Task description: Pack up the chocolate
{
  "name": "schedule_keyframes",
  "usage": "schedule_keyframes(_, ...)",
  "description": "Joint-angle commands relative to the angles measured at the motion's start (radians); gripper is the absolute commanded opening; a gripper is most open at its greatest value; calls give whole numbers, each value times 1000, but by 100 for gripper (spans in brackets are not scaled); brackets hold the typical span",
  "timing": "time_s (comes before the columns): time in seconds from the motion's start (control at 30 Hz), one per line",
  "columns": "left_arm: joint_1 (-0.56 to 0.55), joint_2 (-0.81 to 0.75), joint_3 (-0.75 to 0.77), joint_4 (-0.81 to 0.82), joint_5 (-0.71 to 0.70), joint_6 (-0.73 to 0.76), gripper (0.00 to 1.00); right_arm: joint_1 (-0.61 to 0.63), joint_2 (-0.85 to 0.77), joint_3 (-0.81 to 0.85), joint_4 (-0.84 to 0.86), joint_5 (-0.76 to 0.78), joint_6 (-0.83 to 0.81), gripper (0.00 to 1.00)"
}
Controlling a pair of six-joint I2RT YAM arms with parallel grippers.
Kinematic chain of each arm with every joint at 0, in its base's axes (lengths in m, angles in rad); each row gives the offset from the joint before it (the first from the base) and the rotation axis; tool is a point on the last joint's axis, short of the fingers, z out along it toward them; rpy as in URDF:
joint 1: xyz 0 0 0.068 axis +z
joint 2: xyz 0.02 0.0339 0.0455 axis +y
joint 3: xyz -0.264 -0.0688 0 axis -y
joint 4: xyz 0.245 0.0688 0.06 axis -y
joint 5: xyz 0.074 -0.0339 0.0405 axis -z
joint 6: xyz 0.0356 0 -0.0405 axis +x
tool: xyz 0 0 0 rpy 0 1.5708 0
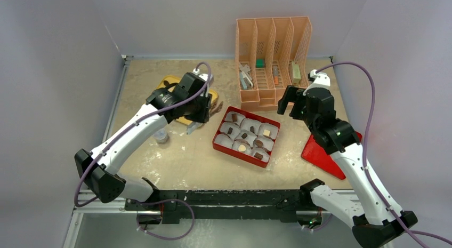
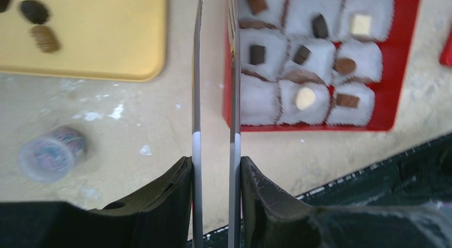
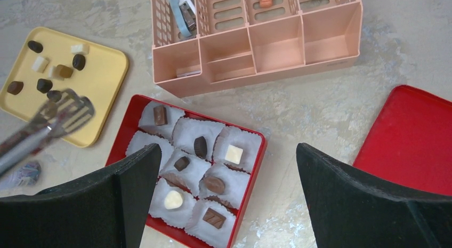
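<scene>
A red box [image 1: 218, 143] holds white paper cups. Most cups hold one chocolate each [image 2: 305, 97]; the near-left cup [image 2: 256, 98] is empty. More loose chocolate [image 3: 40, 85] lies on a yellow tray [image 3: 101, 72]. My left gripper [image 2: 213, 165] [image 1: 198, 113] is shut on metal tongs [image 2: 196, 98], whose blades stand slightly apart. It hangs between tray and box. The tong tips [image 3: 72, 106] hover empty just right of the tray. My right gripper [image 3: 226, 146] is open and empty, above the table right of the box [image 1: 290, 104].
A peach desk organizer [image 1: 272, 56] with small items stands behind the box. A red lid [image 1: 322, 152] lies at the right under the right arm. A small clear tub of coloured bits [image 2: 50, 152] stands left of the tongs.
</scene>
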Motion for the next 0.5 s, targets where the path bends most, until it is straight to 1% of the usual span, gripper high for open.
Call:
schedule_keyframes(0.0,72,-55,2,32,-151,-36,33,-3,-26,9,14,-11,0,99)
schedule_keyframes(0.2,195,-48,-63,54,-198,-34,34,-3,-32,17,8,-12,-3,99)
schedule_keyframes(0.47,308,3,-133,157,-151,-32,34,-3,-36,14,5,-4,-10,99)
